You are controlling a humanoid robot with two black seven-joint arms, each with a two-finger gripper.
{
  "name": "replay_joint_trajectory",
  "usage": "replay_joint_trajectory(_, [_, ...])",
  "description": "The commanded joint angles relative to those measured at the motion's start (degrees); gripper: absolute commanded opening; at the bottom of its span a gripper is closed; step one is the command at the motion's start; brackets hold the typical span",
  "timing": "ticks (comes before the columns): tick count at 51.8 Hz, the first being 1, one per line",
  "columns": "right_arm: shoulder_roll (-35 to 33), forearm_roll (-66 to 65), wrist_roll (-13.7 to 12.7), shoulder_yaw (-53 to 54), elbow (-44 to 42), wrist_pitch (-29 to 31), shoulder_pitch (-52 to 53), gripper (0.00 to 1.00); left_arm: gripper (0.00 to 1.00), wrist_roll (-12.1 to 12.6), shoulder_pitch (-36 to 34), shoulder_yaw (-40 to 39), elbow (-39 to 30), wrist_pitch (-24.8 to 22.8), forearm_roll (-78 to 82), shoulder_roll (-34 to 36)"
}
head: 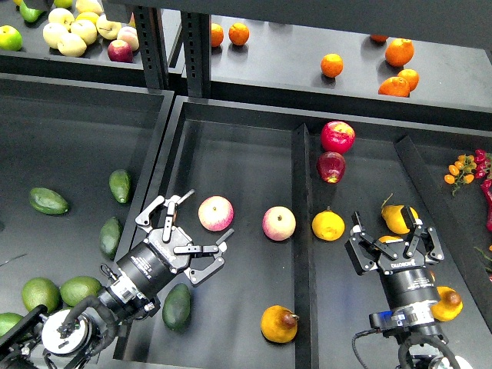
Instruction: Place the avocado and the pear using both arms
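Note:
A dark green avocado (177, 306) lies in the middle tray (246, 146), near its front left corner, just beside my left wrist. An orange-yellow pear (278, 324) lies at the tray's front right. My left gripper (206, 218) is open and empty; it hovers over the tray just left of a pink-and-yellow apple (216, 213). My right gripper (388, 229) is open over the right compartment. Another pear (398, 218) lies just beyond its fingers, one (328, 225) lies to its left, and one (448, 304) lies beside its wrist.
A second apple (278, 223) lies mid-tray. Two red apples (337, 137) lie at the back of the right compartment. Three avocados (120, 185) and lighter green fruits (40, 294) lie in the left tray. Oranges (399, 52) and pale apples (73, 31) lie on the shelf behind.

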Motion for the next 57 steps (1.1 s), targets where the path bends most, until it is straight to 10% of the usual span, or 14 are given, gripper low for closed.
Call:
replay_joint_trajectory(1, [0.00,0.00,-0.01,0.32,0.08,0.00,0.00,1.00,0.99,0.00,-0.28,-0.09,-0.18,0.00,0.25,0.00])
replay_joint_trajectory(42, [0.00,0.18,0.08,0.50,0.69,-1.32,0.00,1.00,0.99,0.62,-3.09,0.08,-0.26,0.00,5.42,0.00])
replay_joint_trajectory(57, [0.00,0.26,0.08,1.12,0.60,-7.64,5.80,1.00,0.99,5.63,-10.38,5.52,-1.06,0.00,17.20,0.43])
